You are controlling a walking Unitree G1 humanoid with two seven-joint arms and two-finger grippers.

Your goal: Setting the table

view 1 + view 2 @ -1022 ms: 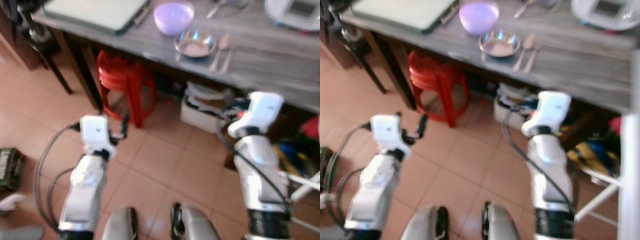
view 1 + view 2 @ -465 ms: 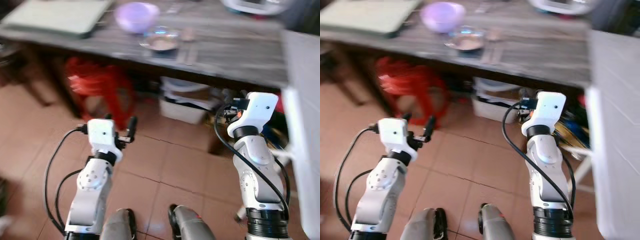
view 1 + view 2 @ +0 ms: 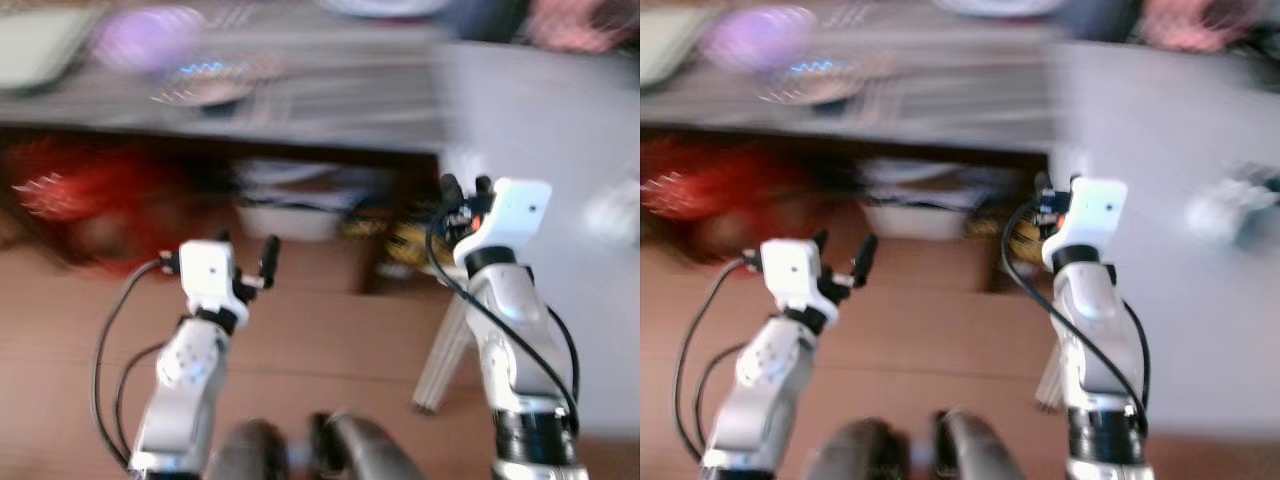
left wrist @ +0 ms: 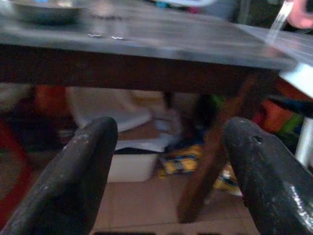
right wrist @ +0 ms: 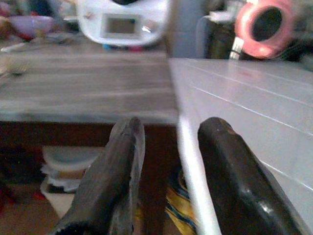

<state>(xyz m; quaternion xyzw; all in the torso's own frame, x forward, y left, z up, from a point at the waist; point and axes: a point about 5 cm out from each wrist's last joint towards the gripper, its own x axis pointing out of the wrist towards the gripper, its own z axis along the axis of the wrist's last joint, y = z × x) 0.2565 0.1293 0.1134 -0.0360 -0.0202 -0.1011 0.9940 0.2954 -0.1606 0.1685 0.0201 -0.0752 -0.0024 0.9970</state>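
The head views are blurred. A purple bowl (image 3: 150, 40) and a steel bowl (image 3: 205, 80) sit on the grey wooden table (image 3: 330, 110) ahead and to my left. My left gripper (image 3: 246, 250) is held out low in front of the table edge, open and empty; in its wrist view the fingers (image 4: 83, 171) stand wide apart below the steel bowl (image 4: 44, 10). My right gripper (image 3: 466, 187) is raised near the table's right corner, open with nothing between its fingers (image 5: 122, 161). The purple bowl (image 5: 32, 24) also appears in the right wrist view.
A white tiled table (image 3: 560, 200) stands right beside the wooden one. A white appliance (image 5: 122, 24) and a pink ring (image 5: 266, 24) sit at the back. Red stools (image 3: 80, 190), a white box (image 3: 285, 215) and clutter lie under the table. Brown tile floor (image 3: 320, 330) is below.
The camera has swung right: the bowls and wooden table slid left in view and the white table came in. Both arms have moved a little, grippers still open.
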